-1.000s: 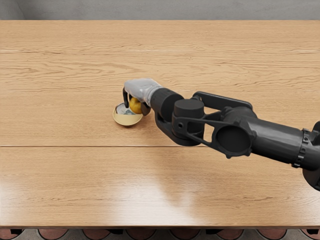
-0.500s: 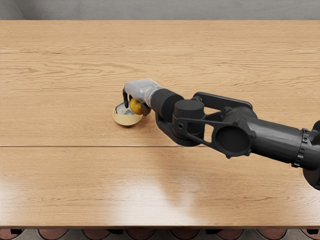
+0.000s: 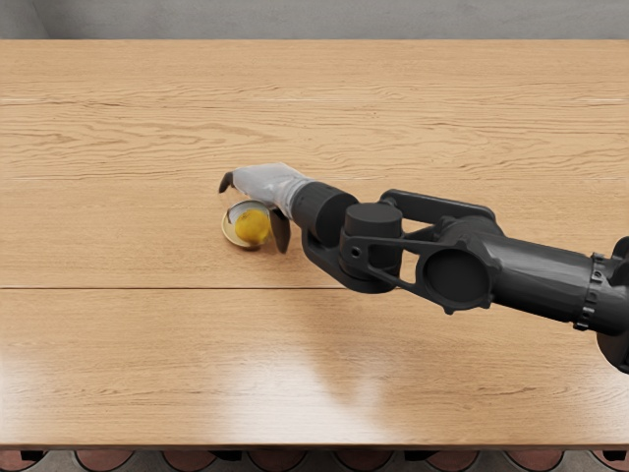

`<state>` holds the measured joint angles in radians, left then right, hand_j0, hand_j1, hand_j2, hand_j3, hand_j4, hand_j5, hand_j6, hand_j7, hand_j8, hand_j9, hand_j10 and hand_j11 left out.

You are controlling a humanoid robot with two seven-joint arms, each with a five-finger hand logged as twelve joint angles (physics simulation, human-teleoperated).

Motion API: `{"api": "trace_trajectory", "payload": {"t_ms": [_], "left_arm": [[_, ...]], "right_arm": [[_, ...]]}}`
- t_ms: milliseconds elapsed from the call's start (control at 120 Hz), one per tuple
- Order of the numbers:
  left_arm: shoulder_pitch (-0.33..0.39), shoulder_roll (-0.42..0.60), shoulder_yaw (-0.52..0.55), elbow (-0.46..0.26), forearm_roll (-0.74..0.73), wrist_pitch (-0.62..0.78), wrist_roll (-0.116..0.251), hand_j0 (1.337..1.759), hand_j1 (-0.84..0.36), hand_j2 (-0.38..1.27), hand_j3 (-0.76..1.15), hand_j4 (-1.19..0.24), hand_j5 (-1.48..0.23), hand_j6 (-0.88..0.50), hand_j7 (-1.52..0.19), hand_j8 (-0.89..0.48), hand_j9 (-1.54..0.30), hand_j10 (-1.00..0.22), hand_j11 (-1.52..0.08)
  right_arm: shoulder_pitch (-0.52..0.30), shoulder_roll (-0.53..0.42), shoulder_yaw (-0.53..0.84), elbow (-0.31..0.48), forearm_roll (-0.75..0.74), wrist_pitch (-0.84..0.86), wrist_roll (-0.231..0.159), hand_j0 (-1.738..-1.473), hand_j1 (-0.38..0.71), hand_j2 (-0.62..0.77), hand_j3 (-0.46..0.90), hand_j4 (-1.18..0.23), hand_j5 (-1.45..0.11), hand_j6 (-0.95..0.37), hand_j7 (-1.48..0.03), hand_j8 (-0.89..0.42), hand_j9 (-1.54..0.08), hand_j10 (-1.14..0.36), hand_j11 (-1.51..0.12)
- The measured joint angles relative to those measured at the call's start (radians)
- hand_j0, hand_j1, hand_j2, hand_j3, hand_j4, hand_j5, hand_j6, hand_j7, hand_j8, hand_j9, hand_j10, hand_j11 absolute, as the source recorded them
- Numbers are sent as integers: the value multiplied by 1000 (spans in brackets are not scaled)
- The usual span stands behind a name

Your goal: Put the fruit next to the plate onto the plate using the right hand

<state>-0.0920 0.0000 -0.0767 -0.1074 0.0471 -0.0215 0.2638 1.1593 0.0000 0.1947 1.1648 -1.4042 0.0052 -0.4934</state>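
So on the wooden table [image 3: 118, 324] we see the small plate [image 3: 231, 236] with the yellow fruit [image 3: 252, 225] sitting on it. Our right hand [image 3: 263, 187] hovers just over it, fingers [image 3: 280, 232] spread apart, gripping nothing, arm coming from the right.

Fruit [image 3: 253, 225] on plate [image 3: 232, 237] — right fingers [image 3: 280, 232] apart

Just one view, from the head: placed high over the near edge of the table [image 3: 147, 354] and tilted down at a slant, facing the far edge. Set back enough to take in the tabletop from near edge to far edge, cropped at both sides, with a grey band of wall [image 3: 314, 18] beyond it. Catches the right arm [image 3: 511, 270] entering from the right border, robot hand [image 3: 263, 183] just left of mid-frame.
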Motion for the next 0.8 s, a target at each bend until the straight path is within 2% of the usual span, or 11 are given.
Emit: {"api": "trace_trajectory", "payload": {"t_ms": [208,317,400,550,800], "left_arm": [[0,0,0,0,0,0,0,1658,330,3,0,-16,-21,-17,-21,-17,-21,-16,-21],[0,0,0,0,0,0,0,1658,330,3,0,-16,-21,-17,-21,-17,-21,-16,-21],[0,0,0,0,0,0,0,1658,330,3,0,-16,-21,-17,-21,-16,-21,-16,-21],[0,0,0,0,0,0,0,1658,330,3,0,-16,-21,-17,-21,-16,-21,-16,-21],[0,0,0,0,0,0,0,1658,330,3,0,-16,-21,-17,-21,-17,-21,-16,-21]], "right_arm": [[-2,0,1,-1,25,-2,1,-1657,-270,12,0,-89,-115,-65,-114,-66,-116,-88,-116],[-1,0,23,45,65,20,7,-1658,-303,7,0,-53,-68,-39,-67,-40,-68,-52,-68],[-3,-44,65,121,135,75,56,-1658,-319,5,0,-35,-45,-27,-45,-27,-45,-35,-45],[-23,-195,134,248,206,126,125,-1658,-335,3,0,-17,-22,-14,-21,-13,-22,-17,-22],[-88,-484,252,297,341,390,310,-1658,-345,1,0,-6,-6,-5,-6,-5,-6,-5,-6]]}}
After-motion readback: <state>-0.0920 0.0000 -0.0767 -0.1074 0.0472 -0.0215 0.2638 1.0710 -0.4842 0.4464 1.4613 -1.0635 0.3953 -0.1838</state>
